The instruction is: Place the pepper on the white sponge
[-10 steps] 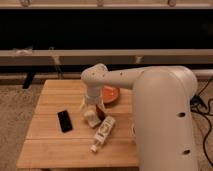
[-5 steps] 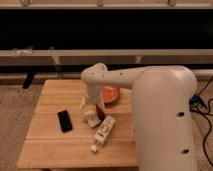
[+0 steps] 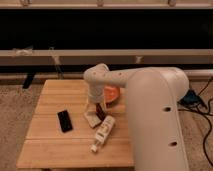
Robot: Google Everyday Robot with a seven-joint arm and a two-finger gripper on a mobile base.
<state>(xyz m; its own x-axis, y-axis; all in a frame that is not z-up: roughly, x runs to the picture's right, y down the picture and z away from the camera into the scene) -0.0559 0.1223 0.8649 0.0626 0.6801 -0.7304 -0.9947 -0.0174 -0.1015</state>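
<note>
— Pale wooden slats formed the low table (image 3: 55, 150) your robot faced. It stood on beige carpet (image 3: 15, 115), with a dark wall and white rails behind. What did you want to know?

— Where was the gripper?

— Your white arm (image 3: 120, 77) reached in from 3 o'clock, bent at its elbow and dropped straight down. That put the gripper (image 3: 97, 107) low over the table's middle, at 7 o'clock of the round orange plate (image 3: 112, 93). It was open, but whether it was closing, I could not tell you.

— And the pepper?

— Your small dark red elongated pepper (image 3: 101, 112) showed as a dark sliver right at the gripper's tip. It sat at 1 o'clock of the off-white rectangular sponge block (image 3: 91, 119), just beside it. I could not tell whether it touched the sponge, but it was not being held.

— What else lay on your table?

— A flat black phone (image 3: 64, 121) lay at 9 o'clock of the sponge, apart from it. A long white bottle with a label (image 3: 104, 131) lay on its side at 5 o'clock of the sponge, with its cap end pointing toward 7 o'clock. The robot's wide white body (image 3: 160, 125) covered the table's 3 o'clock edge.
</note>
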